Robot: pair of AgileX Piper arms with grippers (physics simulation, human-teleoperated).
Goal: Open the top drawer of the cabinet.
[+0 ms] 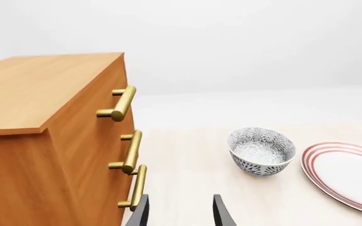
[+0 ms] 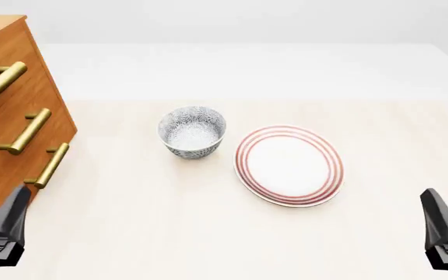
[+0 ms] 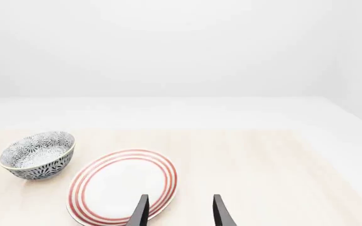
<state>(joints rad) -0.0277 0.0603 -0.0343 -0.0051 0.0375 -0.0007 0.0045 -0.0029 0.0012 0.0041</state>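
I see the cabinet (image 2: 10, 116) standing at the left edge of the counter (image 2: 208, 233), its front face turned toward the middle of the counter. The top drawer (image 1: 93, 101) sits flush with the two below it, shut, its brass bar handle (image 1: 123, 103) untouched. My left tool (image 1: 179, 214) hangs near the counter's near-left corner, just in front of the cabinet's lowest handle, its fingers spread apart and holding nothing. My right tool (image 3: 179, 214) is at the near-right corner, likewise parted and empty, well apart from the cabinet. Between the two, around the counter's middle, a patterned bowl (image 2: 192, 132) stands upright just beside a red-rimmed plate (image 2: 289, 165) that lies flat on the counter.
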